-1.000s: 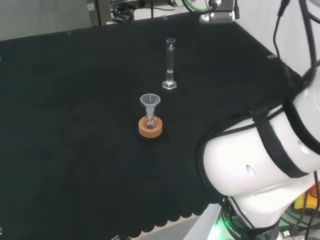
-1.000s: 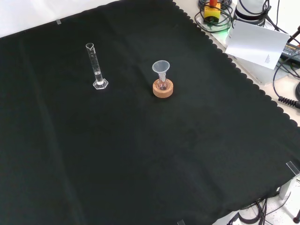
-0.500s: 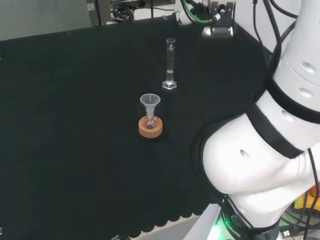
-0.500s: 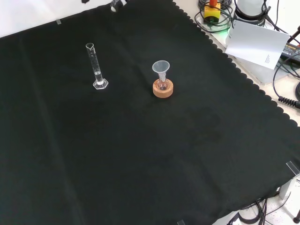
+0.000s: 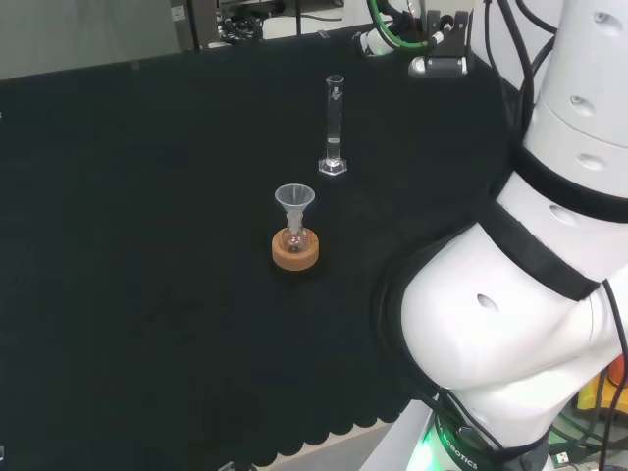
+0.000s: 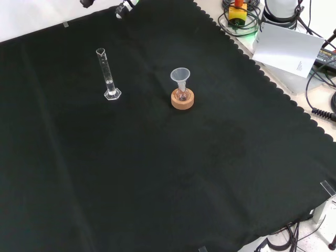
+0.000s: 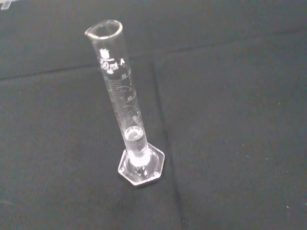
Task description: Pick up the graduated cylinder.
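In the front view, the tall, narrow, clear glass graduated cylinder [image 6: 107, 73] stands upright on its hexagonal foot toward the left of the black-cloth worktop [image 6: 157, 178], free of any grasp. To its right, well apart, a small clear flask with a clear plastic funnel [image 6: 180, 76] in its neck sits in a round cork ring stand [image 6: 182, 99]. Farther right, beyond the scalloped edge of the cloth, lies a white sheet of paper [image 6: 289, 48].

At the top edge of that view, above the cylinder and well apart from it, small dark and white parts of the hand [image 6: 122, 9] peek in; I cannot tell whether the fingers are spread or curled. The wrist view looks down on the cylinder with its spout at the rim and a little clear liquid low in the tube.

The step in hand looks like the approach. To do it well, the hand should likely come in level with the middle of the tube, fingers on one side and thumb on the other, closing around the tube rather than the foot. The cylinder is tall on a small base, so a sideways nudge before closing could tip it. Lifting straight up should keep the liquid in.
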Controlling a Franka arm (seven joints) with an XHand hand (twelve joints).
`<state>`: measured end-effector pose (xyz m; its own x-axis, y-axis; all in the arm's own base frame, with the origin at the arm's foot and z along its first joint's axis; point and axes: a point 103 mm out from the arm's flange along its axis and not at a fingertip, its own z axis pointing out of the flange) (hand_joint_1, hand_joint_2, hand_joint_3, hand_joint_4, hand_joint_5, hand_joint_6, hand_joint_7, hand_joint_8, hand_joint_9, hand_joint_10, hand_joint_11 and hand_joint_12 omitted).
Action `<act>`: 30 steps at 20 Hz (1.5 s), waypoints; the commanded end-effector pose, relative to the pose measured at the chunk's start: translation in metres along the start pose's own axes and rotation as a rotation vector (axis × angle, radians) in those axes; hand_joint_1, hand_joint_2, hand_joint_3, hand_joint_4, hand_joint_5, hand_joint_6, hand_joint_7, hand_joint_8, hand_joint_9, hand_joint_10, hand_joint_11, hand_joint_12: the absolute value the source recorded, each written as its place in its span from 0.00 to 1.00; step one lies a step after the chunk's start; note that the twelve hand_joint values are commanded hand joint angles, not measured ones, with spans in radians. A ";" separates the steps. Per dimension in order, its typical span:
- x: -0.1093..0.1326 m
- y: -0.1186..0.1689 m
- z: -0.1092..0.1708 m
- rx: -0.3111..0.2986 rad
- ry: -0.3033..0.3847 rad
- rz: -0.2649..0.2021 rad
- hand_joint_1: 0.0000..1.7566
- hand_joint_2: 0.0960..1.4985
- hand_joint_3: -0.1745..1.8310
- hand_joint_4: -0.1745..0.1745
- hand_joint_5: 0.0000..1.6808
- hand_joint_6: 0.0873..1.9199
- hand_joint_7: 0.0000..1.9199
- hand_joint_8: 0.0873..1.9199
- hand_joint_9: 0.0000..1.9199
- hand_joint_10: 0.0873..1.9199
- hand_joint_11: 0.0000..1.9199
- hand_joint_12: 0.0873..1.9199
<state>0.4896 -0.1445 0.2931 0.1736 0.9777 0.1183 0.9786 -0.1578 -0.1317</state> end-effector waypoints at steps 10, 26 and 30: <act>-0.011 0.056 0.095 -0.026 0.215 -0.154 0.42 0.57 0.20 0.35 0.21 0.00 0.09 0.31 0.21 0.31 0.08 0.70; -0.015 0.067 0.150 -0.054 0.453 -0.241 0.50 0.47 0.34 0.33 0.24 0.00 0.14 0.31 0.25 0.27 0.11 0.68; -0.012 0.068 0.159 -0.051 0.479 -0.262 0.50 0.46 0.36 0.33 0.24 0.00 0.13 0.31 0.24 0.29 0.11 0.69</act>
<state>0.5339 -0.1515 0.1370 -0.0288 0.8458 0.5327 0.9991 0.0404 -0.0101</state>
